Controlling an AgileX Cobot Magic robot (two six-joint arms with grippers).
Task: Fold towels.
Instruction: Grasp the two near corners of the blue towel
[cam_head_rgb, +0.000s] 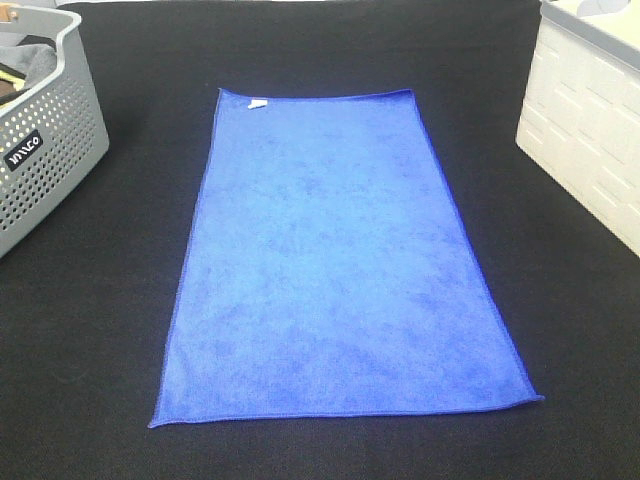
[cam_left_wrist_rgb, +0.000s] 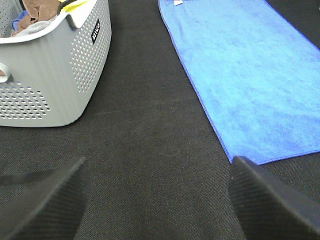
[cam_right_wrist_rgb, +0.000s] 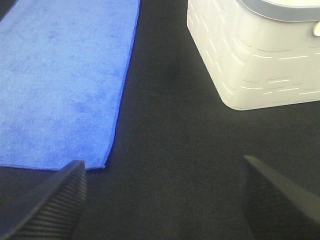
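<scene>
Seeing one blue towel (cam_head_rgb: 335, 260) spread flat in a single layer on black table cover (cam_head_rgb: 95, 330), to the right of grey perforated basket (cam_head_rgb: 45, 150) from the high camera, near it but clear of it. Long axis running from near side to far side, roughly along the basket's flank; short edges near and far. White tag (cam_head_rgb: 256, 104) on the far short edge, at the corner closest to the basket. Near short edge slightly skewed, with the corner away from the basket sitting a little farther back. No folds or visible wrinkles. Mixed cloths in the basket, brown, grey and yellow, with a black label on its side; white lettering on it. White bin (cam_head_rgb: 590, 130) across the towel from the basket, also clear of the towel. Left gripper (cam_left_wrist_rgb: 157, 195) over bare cover between the basket and the towel's near corner on that side, fingers (cam_left_wrist_rgb: 47, 200) spread wide with nothing between. Right gripper (cam_right_wrist_rgb: 162, 195) on the side of the towel away from the basket, over bare cover between the towel's corner and the bin, fingers (cam_right_wrist_rgb: 52, 205) likewise spread and empty. Neither gripper visible from the high camera.
</scene>
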